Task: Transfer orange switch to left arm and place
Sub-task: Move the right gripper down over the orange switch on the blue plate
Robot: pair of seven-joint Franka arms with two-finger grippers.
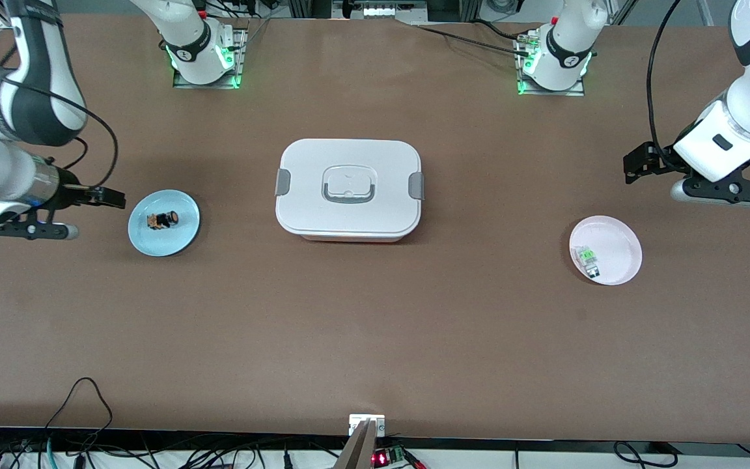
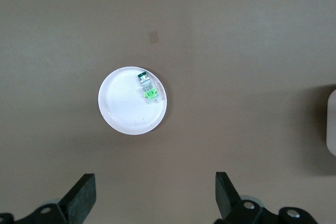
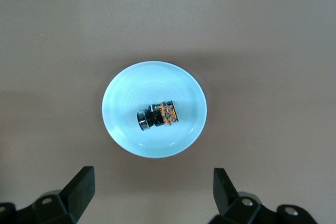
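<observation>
Front view: the orange switch is seen lying on its side near the middle of the blue plate, toward the right arm's end of the desk; the right gripper is held above the desk just beside that plate, the left gripper above the desk near the pink plate, which carries a small green-and-clear component; the box sits between the two plates. Left wrist view: the left jaws are seen released and spread wide, nothing held; this arm appears to wait. Right wrist view: the right jaws are likewise released and empty, the plate lying ahead of them; the switch's long axis runs roughly along the line between the two jaws, slightly tilted, black cylindrical end pointing toward the box, judged from the front view; the pick-up is judged best done by centring over the body, turning the wrist so the jaws close across the short width, and descending without touching the rim.
</observation>
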